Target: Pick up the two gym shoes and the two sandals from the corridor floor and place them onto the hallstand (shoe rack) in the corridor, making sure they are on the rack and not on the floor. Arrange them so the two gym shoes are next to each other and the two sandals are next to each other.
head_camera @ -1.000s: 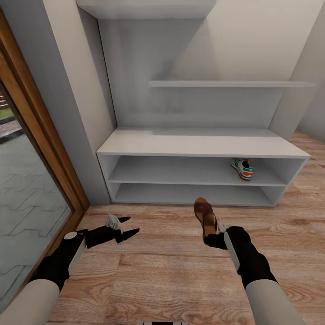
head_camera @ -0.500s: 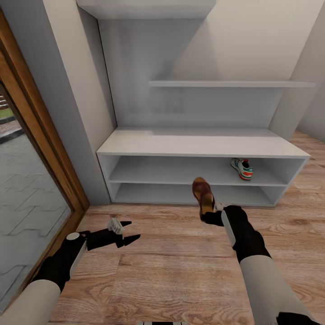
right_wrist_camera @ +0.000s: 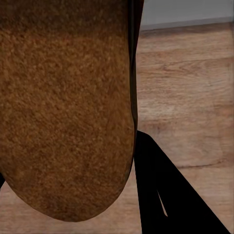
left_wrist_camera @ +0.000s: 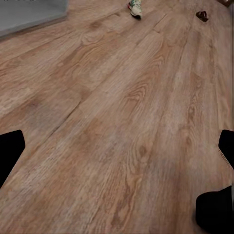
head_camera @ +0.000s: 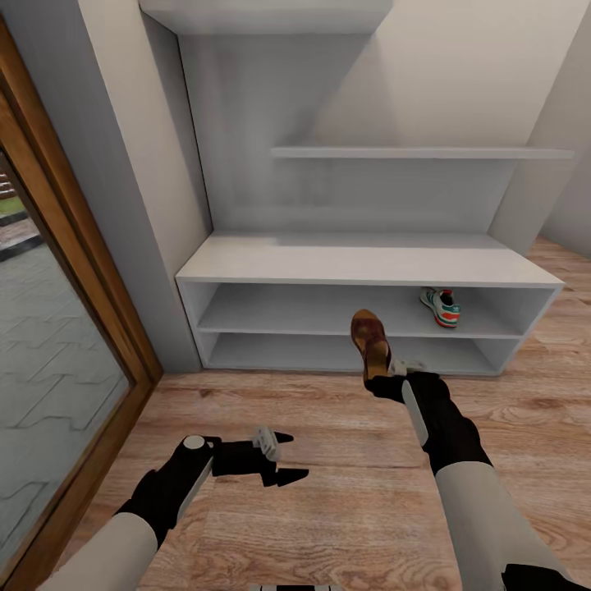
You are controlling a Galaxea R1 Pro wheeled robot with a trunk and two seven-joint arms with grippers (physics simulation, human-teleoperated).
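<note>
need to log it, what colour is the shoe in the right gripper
Dark brown sandal, tan insole; clearest in the head view.

The right pincer (head_camera: 379, 379), closed on a brown sandal (head_camera: 369, 342), has carried it up and forward from low over the floor (head_camera: 345, 492) toward the rack (head_camera: 361, 267); the sandal's toe, a second ago short of the lower shelf front, now overlaps the edge between the two compartments (most of that travel came in the first half second); the right arm has stretched out with it; the left pincer (head_camera: 289, 454), its fingers apart, has swung inward and nearer the robot, from beside the door frame toward mid-floor.
</note>
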